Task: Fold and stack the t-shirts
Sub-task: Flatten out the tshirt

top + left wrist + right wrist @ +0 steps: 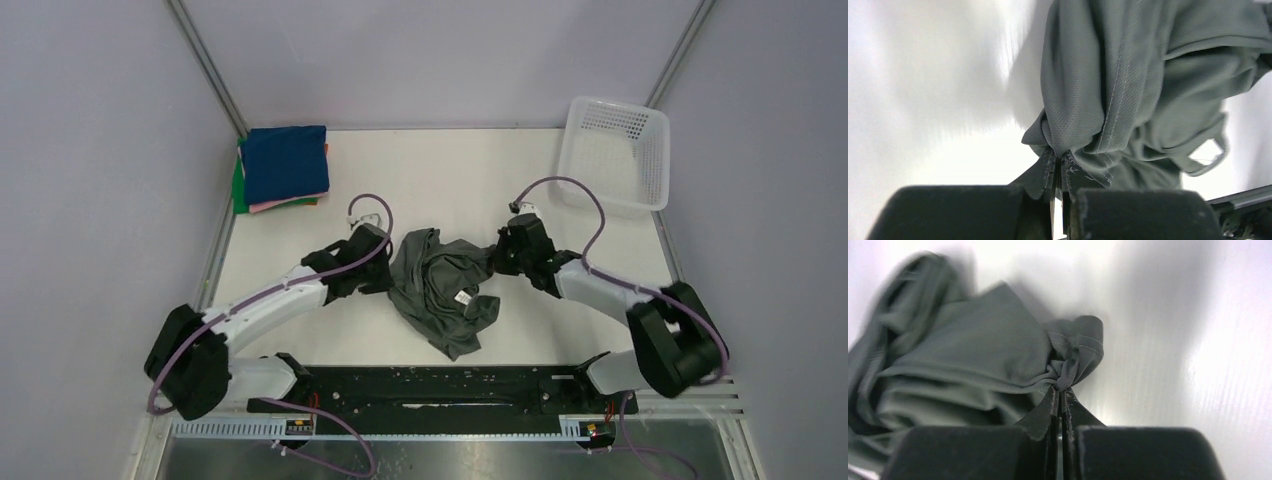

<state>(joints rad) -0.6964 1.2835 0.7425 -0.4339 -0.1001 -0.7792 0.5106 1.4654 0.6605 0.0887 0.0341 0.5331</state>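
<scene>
A crumpled dark grey-green t-shirt [440, 290] lies bunched in the middle of the table. My left gripper [385, 268] is at its left edge, shut on a pinch of its cloth [1060, 145]. At the shirt's right edge, my right gripper [497, 258] is likewise shut, with a small fold of the shirt [1065, 377] pinched between its fingertips. A white label [464, 298] shows on the shirt's front part. A stack of folded t-shirts [284, 165], navy blue on top with pink, orange and green edges beneath, sits at the back left.
A white plastic mesh basket [616, 152] stands tilted at the back right corner. Grey walls close in the table on the left, right and back. The black rail [430, 385] with the arm bases runs along the near edge.
</scene>
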